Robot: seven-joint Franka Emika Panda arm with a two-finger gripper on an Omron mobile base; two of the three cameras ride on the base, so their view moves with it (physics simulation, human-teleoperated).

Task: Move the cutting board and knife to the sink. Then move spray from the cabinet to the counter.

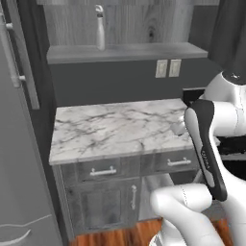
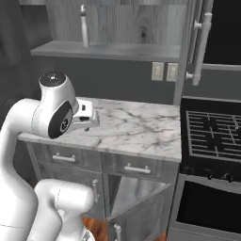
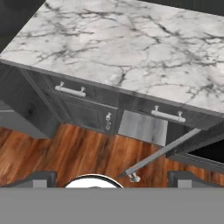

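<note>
The spray (image 1: 100, 30) (image 2: 84, 27) is a slim pale bottle standing upright on the open grey shelf of the cabinet (image 1: 129, 52) (image 2: 113, 50), above the counter. The white marble counter (image 1: 115, 129) (image 2: 136, 127) (image 3: 131, 48) lies bare below it. My gripper (image 3: 112, 178) hangs over the floor in front of the counter and looks down at the drawers and floor. It is open, its two dark fingertips (image 3: 41, 178) wide apart with nothing between them. It is well below and in front of the spray. The cutting board, the knife and the sink are out of view.
A black grated stove (image 2: 212, 132) adjoins the counter on the right. A lower cupboard door (image 3: 159, 153) (image 2: 136, 190) under the counter stands swung open over the wooden floor. Two wall outlets (image 1: 168, 68) sit under the shelf. A tall grey fridge (image 1: 19, 144) stands at the left.
</note>
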